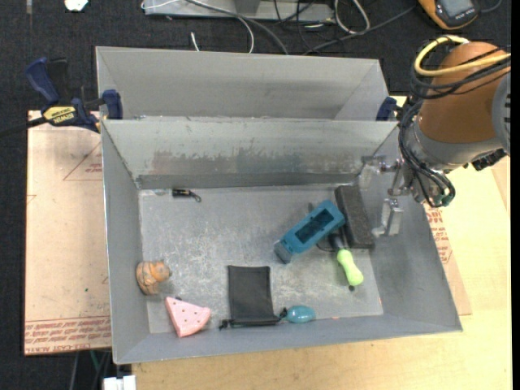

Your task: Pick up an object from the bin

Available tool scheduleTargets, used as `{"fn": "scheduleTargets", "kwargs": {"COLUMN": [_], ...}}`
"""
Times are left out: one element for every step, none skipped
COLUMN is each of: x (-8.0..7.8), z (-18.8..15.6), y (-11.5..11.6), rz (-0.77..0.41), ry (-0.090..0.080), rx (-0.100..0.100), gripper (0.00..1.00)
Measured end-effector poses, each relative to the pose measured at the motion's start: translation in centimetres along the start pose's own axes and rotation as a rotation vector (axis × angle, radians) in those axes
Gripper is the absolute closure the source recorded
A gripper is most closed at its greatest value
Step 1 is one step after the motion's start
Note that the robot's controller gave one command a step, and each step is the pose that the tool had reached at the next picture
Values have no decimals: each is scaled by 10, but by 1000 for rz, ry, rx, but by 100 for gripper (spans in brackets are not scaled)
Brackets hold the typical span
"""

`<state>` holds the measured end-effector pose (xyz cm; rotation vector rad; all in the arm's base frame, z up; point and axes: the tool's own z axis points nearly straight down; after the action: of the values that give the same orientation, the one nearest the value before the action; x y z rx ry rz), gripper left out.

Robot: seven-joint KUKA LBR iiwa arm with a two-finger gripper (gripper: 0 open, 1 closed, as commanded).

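**Robot hand by the right wall of the bin**

The gripper [390,216] hangs low at the right side of the grey bin [244,149]. I cannot tell if it is open or closed. Just beside it, on its left, lies a dark grey block [354,216]. A blue toy [309,230] leans against that block, and a green stick [349,268] lies near it. Farther left are a black pouch [248,292], a pink wedge [188,316] and a brown lump [152,275].
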<state>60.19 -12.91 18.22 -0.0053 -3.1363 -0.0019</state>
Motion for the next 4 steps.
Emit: {"fn": "scheduleTargets", "kwargs": {"x": [-2,-26,9,-8], "z": [-5,58,93,112], "y": [1,24,56,91], "rz": [-3,-19,-213,-161], "ry": [-8,-14,-22,-17], "rx": [1,2,5,2], "gripper": [0,0,0,100]}}
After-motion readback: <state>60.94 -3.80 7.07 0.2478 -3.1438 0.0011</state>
